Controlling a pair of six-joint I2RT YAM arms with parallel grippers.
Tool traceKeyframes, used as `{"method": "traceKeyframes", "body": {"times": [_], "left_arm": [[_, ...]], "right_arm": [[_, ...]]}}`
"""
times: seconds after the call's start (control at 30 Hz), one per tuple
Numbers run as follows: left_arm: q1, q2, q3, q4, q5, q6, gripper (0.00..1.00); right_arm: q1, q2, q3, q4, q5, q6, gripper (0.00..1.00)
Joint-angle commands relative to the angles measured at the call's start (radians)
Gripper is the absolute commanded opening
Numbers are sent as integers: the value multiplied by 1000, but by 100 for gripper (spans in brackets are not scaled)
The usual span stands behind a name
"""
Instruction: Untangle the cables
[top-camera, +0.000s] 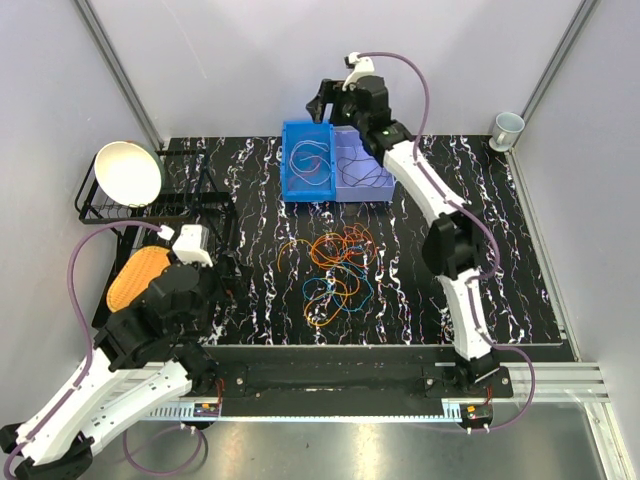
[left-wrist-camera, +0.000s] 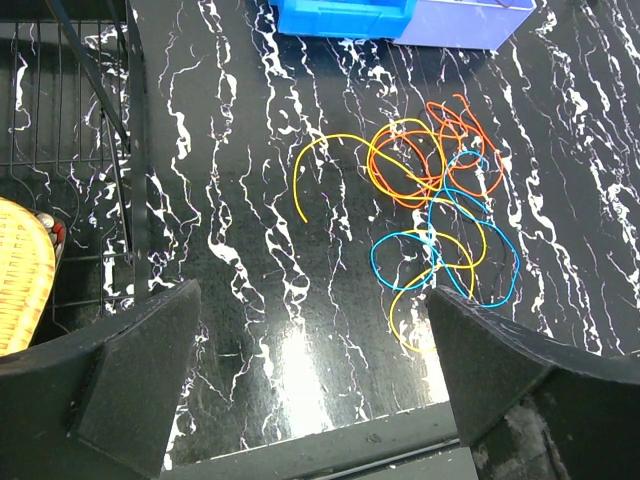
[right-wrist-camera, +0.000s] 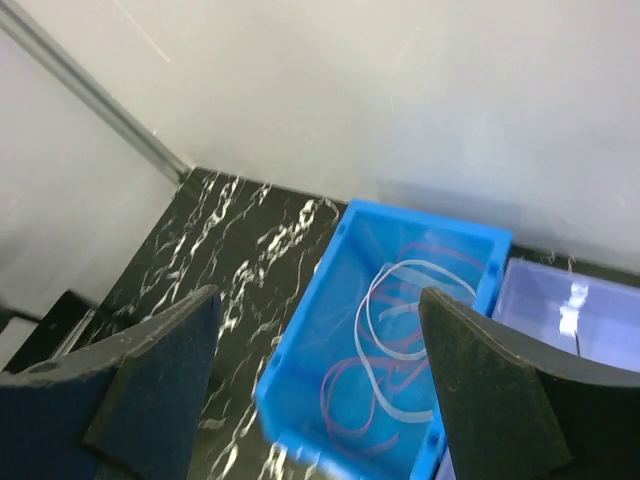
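Left gripper (left-wrist-camera: 312, 295) — fingers apart, empty — faces tangled cables (left-wrist-camera: 432, 185) mid-desk; right gripper (right-wrist-camera: 318, 295), likewise apart, above far-edge blue bin (right-wrist-camera: 300, 385); seemingly between picks — next, isolate one loop.

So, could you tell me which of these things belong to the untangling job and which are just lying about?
Job: tangled thin coloured wire loops; blue plastic bin, lilac plastic bin.
Lying about: white round bowl, black wire rack, white cup.

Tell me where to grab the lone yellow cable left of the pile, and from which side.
Pinch the yellow cable at its free left tail, straight down from above: it lies flat on the table, and that end stands clear of the tangled pile.
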Motion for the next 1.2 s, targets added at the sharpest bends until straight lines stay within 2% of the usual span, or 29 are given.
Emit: {"method": "traceKeyframes", "body": {"times": [0.0, 0.13, 0.23, 0.33, 0.43, 0.5, 0.6, 0.8, 1.17], "left_arm": [[4, 21, -3, 52, 18, 17, 99], [3, 42, -3, 47, 15, 14, 99], [6, 39, -7, 47, -13, -2, 99], [6, 35, -12, 47, -16, 1, 99], [6, 26, -29, 52, -99, -87, 99], [7, 16, -50, 84, -93, -149, 99], [7, 53, -64, 122, -62, -163, 99], [7, 225, -98, 249, 28, -134, 99], [4, 562, -63, 504, 133, -129, 92]], "right_arm": [[4, -216, -165, -15, 9, 39, 86], [14, -408, -468, 69, 44, 70, 85], [39, -536, -675, 135, 137, 37, 79], [53, -643, -842, 213, 205, 3, 80], [51, -728, -959, 197, 246, 56, 87], [53, -759, -1001, 148, 230, 93, 93], [51, -828, -1102, 82, 191, 141, 100], [51, -921, -1272, 71, 147, 207, 100], [51, -987, -1438, 52, 78, 294, 98]]}}
